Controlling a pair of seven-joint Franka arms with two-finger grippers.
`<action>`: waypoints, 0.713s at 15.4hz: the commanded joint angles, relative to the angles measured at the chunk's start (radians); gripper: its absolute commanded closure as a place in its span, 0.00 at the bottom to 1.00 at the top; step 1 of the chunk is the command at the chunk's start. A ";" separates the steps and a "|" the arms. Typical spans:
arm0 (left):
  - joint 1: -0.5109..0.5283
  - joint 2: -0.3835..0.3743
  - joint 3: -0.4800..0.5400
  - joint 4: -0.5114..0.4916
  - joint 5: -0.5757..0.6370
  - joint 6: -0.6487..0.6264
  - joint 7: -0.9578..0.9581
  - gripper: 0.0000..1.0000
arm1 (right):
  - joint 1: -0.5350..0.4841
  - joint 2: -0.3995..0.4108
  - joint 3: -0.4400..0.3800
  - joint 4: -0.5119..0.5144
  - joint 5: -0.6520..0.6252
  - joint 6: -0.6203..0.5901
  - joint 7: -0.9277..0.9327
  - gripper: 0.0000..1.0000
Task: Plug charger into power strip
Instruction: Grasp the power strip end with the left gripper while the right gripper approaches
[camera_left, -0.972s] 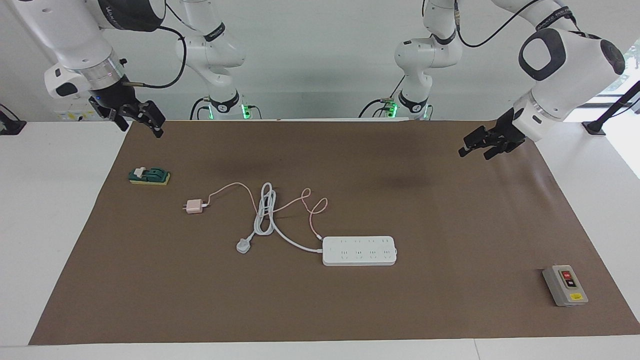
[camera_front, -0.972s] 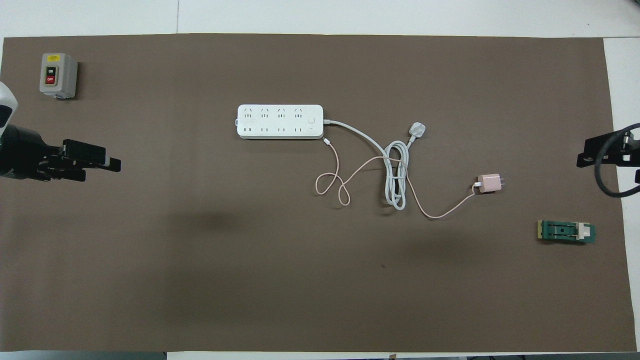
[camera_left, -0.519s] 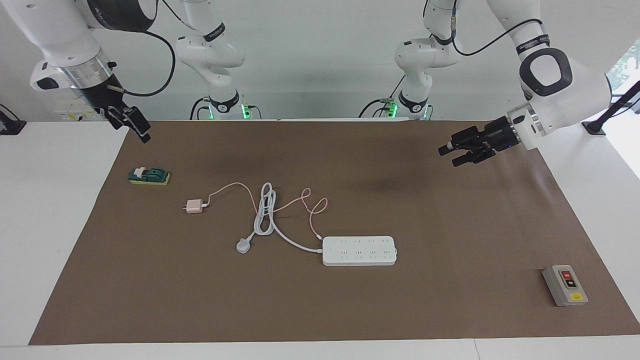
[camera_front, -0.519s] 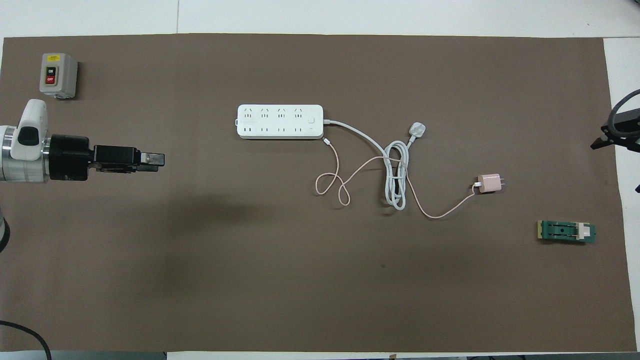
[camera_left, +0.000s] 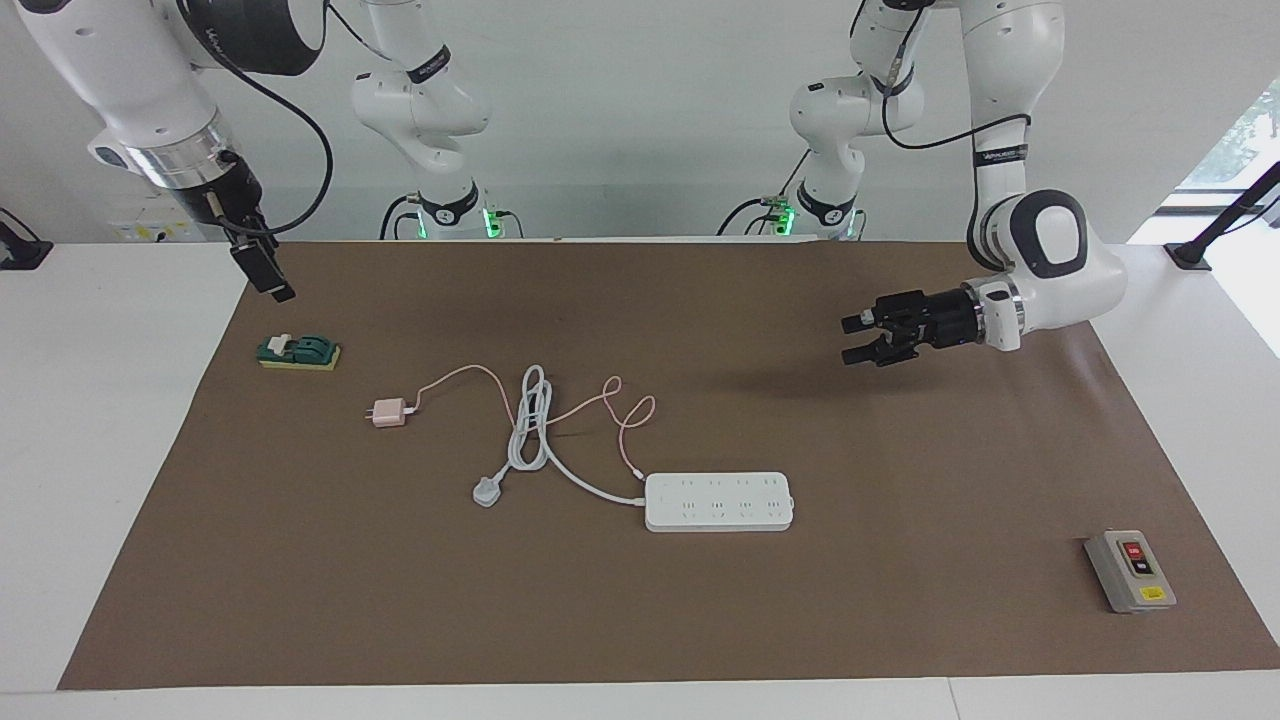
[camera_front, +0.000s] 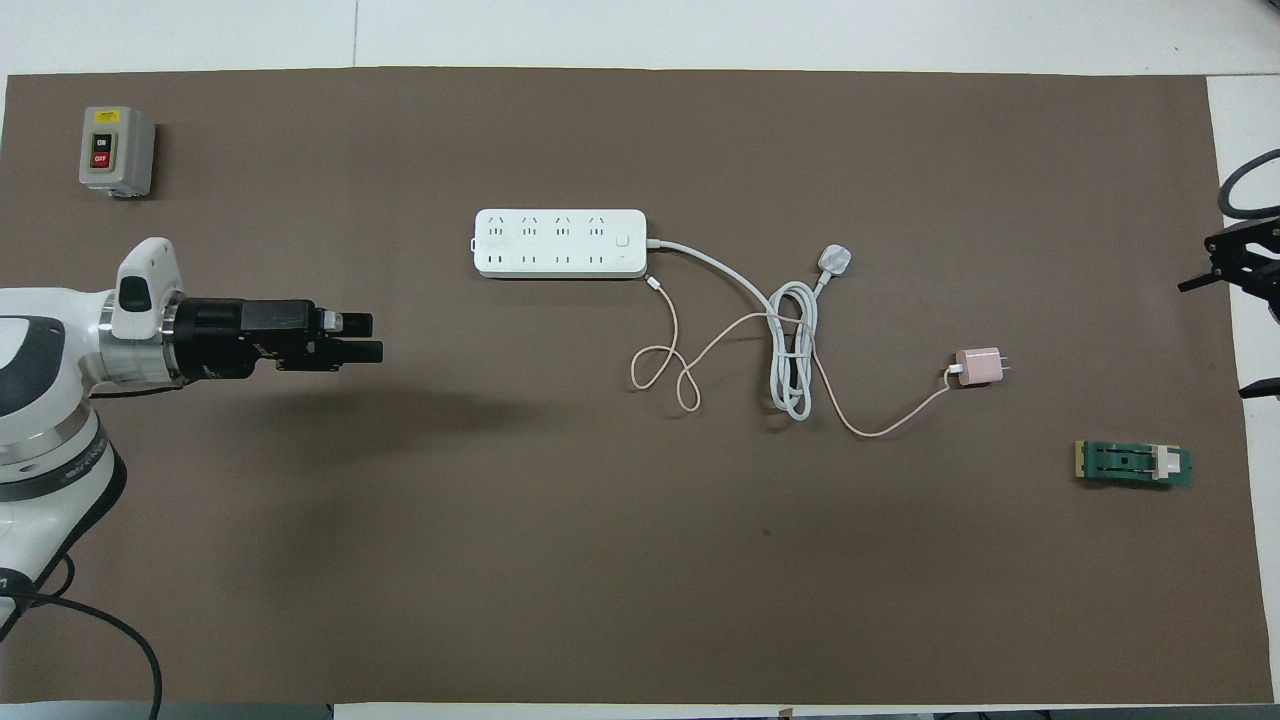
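Charger (camera_left: 388, 413) well apart from right gripper (camera_left: 272, 278)

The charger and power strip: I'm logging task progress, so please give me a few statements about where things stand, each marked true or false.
1. The charger is plugged into the power strip. False: it lies apart on the mat, toward the right arm's end.
2. The left gripper is open and holds nothing. True.
3. The right gripper grips the charger. False: it hangs near the mat's corner, above the green block.
4. The grey switch box lies farther from the robots than the power strip. True.
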 joint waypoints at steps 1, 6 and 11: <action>-0.001 0.078 -0.008 0.023 -0.066 -0.070 0.059 0.00 | -0.007 -0.030 0.007 -0.038 0.013 0.028 0.044 0.00; -0.013 0.183 -0.007 0.048 -0.195 -0.210 0.114 0.00 | -0.016 -0.030 0.005 -0.036 0.036 0.039 0.184 0.00; -0.067 0.193 -0.005 0.056 -0.208 -0.095 0.114 0.00 | -0.013 -0.030 0.005 -0.041 0.052 0.068 0.184 0.00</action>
